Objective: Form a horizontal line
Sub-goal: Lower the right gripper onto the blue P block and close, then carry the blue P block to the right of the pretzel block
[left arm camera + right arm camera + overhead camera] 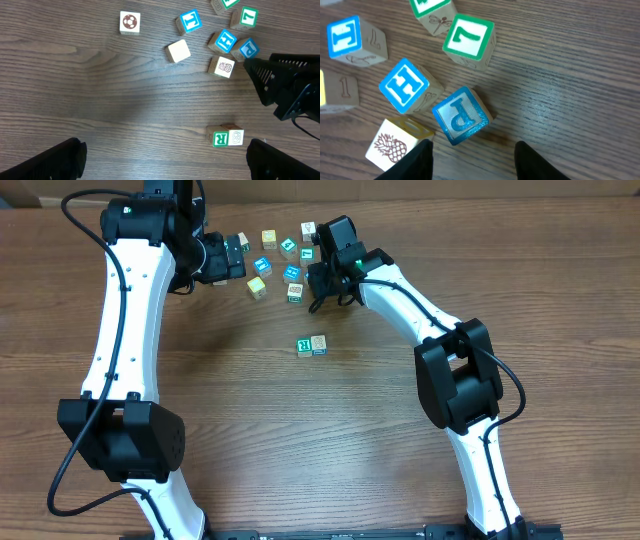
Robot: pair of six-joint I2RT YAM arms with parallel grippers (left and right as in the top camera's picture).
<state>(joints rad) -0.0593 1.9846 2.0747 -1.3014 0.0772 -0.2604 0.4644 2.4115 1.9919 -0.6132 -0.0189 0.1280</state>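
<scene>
A wooden bench [330, 440] is carrying a scatter of small lettered blocks, seen from overhead with two white and black arms reaching in from the near edge.

Well apart from the scatter, on open wood towards the middle of the bench, a green R block [220, 139] and a pale circle-marked block [235, 137] are sitting side by side and touching, making a short two-block row.

The other blocks are lying loose in a cluster at the far side of the bench. The right fingers [422, 160] are spread apart, gripping nothing, and are hanging just above a blue P block [461, 116], which is lying tilted in front of the gap between them. Near it are sitting a blue H block [404, 85], a green 7 block [469, 40] and a pineapple block [392, 145], the last just beside one finger.

The left fingers [50, 162] are also spread wide and empty, hovering over bare wood. From that wrist view, a soccer-ball block [130, 22] and a plain pale block [178, 51] are lying apart from each other, to the left of the cluster.
</scene>
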